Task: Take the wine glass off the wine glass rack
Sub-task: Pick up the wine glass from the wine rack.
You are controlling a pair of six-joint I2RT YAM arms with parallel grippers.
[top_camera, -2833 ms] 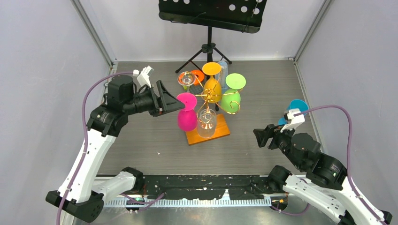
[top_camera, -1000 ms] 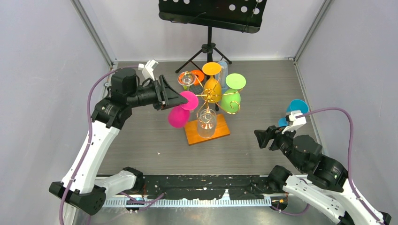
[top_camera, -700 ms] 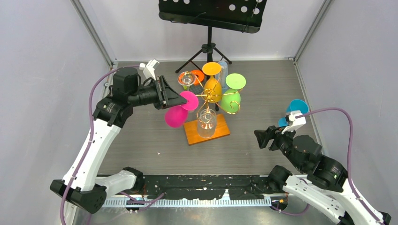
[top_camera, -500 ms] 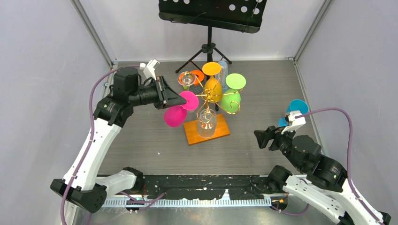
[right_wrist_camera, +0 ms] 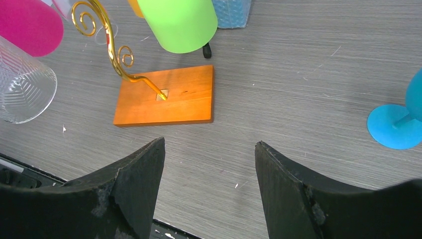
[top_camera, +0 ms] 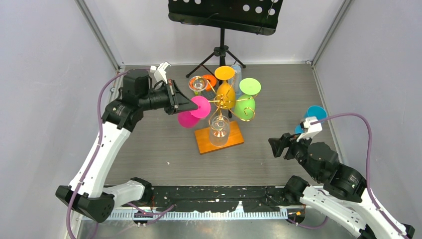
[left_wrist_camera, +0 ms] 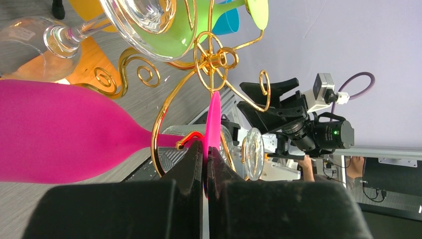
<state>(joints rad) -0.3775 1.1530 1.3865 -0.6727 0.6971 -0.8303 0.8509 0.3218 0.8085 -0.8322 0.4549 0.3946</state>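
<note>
Jaws of the left gripper (top_camera: 194, 105) are clamped on the round foot of the pink wine glass (top_camera: 187, 119). The glass hangs on the left side of the wine glass rack (top_camera: 219, 101) with its bowl swung out toward the arm. A second ago these jaws stood half apart around the foot, and earlier still the bowl hung straight down. The right gripper (top_camera: 275, 147) has not moved: its jaws gape and hold nothing, well apart from the rack. Five glasses can be counted on the rack: pink, yellow glass (top_camera: 225, 94), green glass (top_camera: 244, 107), front clear glass (top_camera: 219, 130) and back clear glass (top_camera: 197, 84). One blue glass (top_camera: 313, 112) stands on the table (top_camera: 149, 149), and one black music stand (top_camera: 224, 15) is at the back.

From the left wrist, the left gripper (left_wrist_camera: 205, 149) pinches the thin pink foot edge-on, and the glass's stem sits in a gold hook of the rack (left_wrist_camera: 211, 59).

From the right wrist, the right gripper (right_wrist_camera: 209, 149) is spread over bare table (right_wrist_camera: 298, 59), near the rack's orange base (right_wrist_camera: 166, 94). The blue glass's foot (right_wrist_camera: 395, 132) is at the right.
</note>
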